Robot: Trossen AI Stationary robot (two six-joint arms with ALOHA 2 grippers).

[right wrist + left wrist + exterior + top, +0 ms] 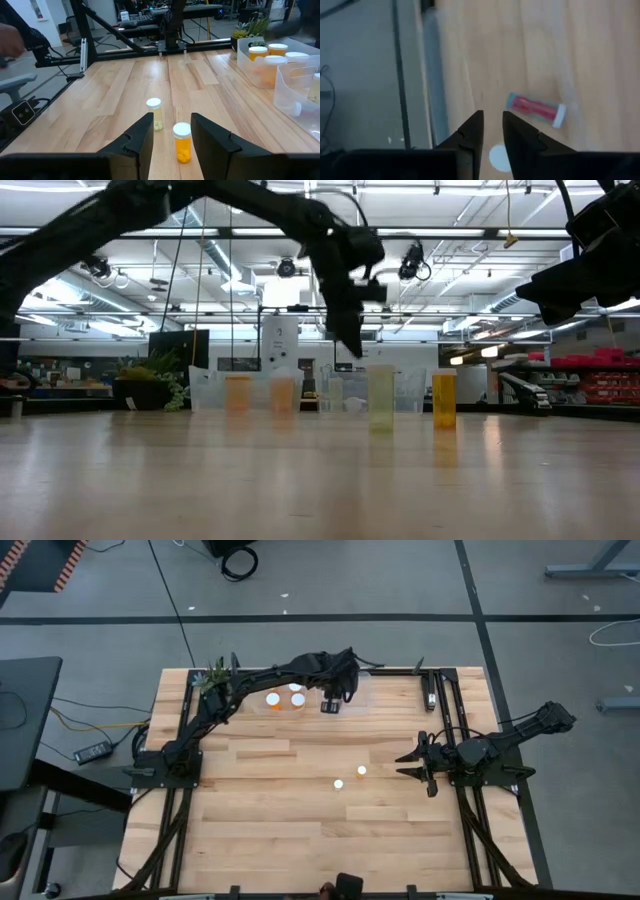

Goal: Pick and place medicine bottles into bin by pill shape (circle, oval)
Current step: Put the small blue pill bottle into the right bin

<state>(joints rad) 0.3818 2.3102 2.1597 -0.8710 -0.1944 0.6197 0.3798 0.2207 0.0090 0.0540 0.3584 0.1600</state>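
Two medicine bottles stand upright on the table. One has an orange body and white cap [361, 771] [182, 142] [443, 400]. The other is pale yellowish [338, 783] [155, 114] [380, 395]. My right gripper [413, 764] [172, 125] is open and empty, level, to their right. My left gripper [333, 702] [492, 115] [350, 340] hangs nearly closed and empty over a clear bin [355, 695] at the far edge. Below it a bottle with red contents [535, 107] lies on its side, beside a white cap [499, 157]. Other bottles [272, 698] [297, 700] stand in the neighbouring bin.
The clear bins [265, 65] stand along the table's far edge, and a green potted plant [212, 678] is at the far left corner. Dark frame rails [440, 700] run along the table's sides. Bare wood [280, 820] spreads toward the near edge.
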